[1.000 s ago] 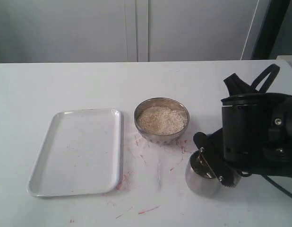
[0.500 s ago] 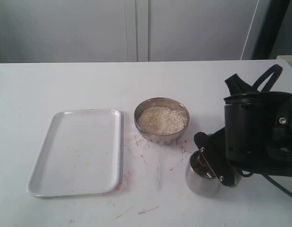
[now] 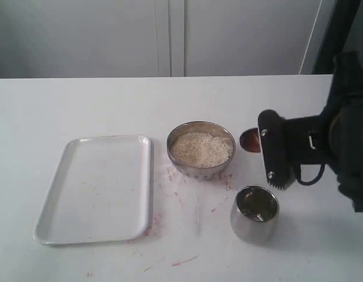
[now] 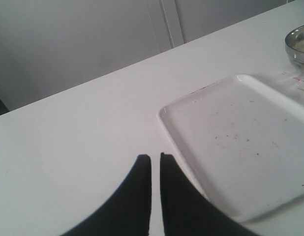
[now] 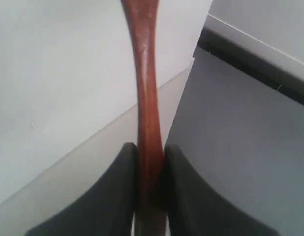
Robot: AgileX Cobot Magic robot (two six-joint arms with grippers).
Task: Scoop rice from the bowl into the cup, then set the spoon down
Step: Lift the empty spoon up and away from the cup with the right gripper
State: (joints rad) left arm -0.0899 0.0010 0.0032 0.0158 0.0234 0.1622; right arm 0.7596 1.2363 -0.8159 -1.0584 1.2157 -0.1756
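The steel bowl (image 3: 201, 132) of off-white rice (image 3: 201, 149) stands mid-table. In front of it and to the right is the shiny cup (image 3: 254, 214); what it holds is hard to tell. My right gripper (image 3: 266, 145) hovers behind the cup, right of the bowl, shut on the reddish-brown spoon, whose head (image 3: 250, 141) pokes out toward the bowl. The right wrist view shows the spoon's handle (image 5: 146, 93) clamped in that gripper (image 5: 150, 150). My left gripper (image 4: 155, 158) is slightly open and empty, over bare table beside the tray, and is outside the exterior view.
A white rectangular tray (image 3: 99, 188) lies left of the bowl; the left wrist view shows it too (image 4: 240, 128), with the bowl's rim (image 4: 298, 44) at the frame edge. Red smears mark the table (image 3: 187, 200) between bowl and cup.
My right arm has lifted off the cup and swung back and up, uncovering the cup's mouth. The spoon's head now shows beside the bowl.
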